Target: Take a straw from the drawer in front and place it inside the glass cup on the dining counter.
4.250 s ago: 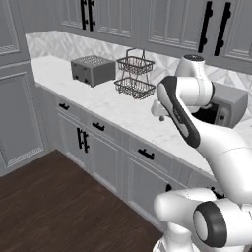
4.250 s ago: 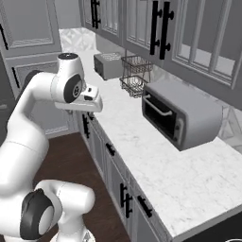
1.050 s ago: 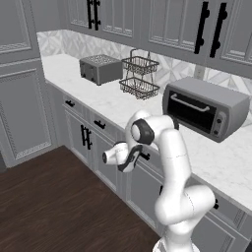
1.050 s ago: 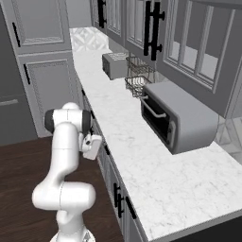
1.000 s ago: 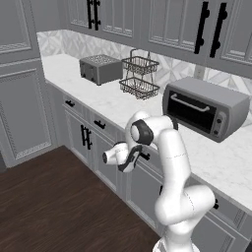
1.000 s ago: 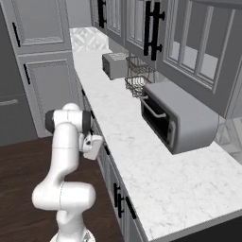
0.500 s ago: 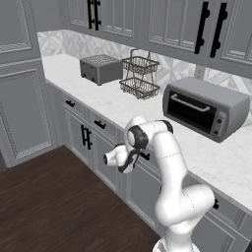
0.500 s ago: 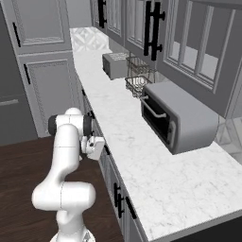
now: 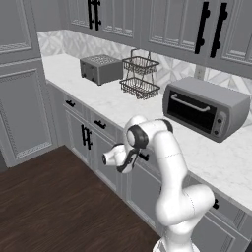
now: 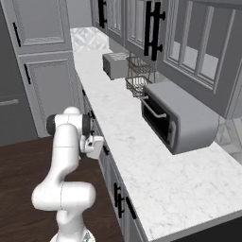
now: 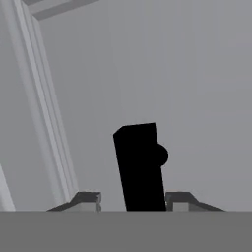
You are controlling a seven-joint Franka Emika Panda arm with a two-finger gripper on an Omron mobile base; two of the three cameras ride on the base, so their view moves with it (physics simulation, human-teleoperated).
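A: Where's your gripper [image 11: 133, 199] right now?

B: Pressed up close to the drawer [image 11: 197, 98] front. In the hand view your two fingertips [image 11: 87, 199] stand one on each side of the black bar handle [image 11: 140, 167], jaws parted with the bar between them. You can't tell from this angle whether the pads touch the bar or just flank it.

A: So clamped or not?

B: Can't tell. The jaws sit around the handle, not fully together, and contact isn't visible.

A: What do the base cameras give you?

B: In the left base view the gripper [image 9: 129, 160] is low, at the drawer row just under the worktop edge, with the arm folded down and bent sharply at the elbow. In the right base view the hand [image 10: 94, 145] sits against the cabinet face below the white worktop [image 10: 142, 156]. The drawer looks closed, its front flush with the ones beside it.

A: What's around it?

B: On the worktop, a grey toaster oven [image 9: 204, 108] sits to the right above your arm. A two-tier wire basket [image 9: 140, 76] stands just left of it, then a toaster [image 9: 101, 69] further left. Grey wall cabinets with vertical black handles [image 9: 206, 27] hang above. Tall grey cabinets stand at the far left, and the floor is dark wood [image 9: 54, 202].
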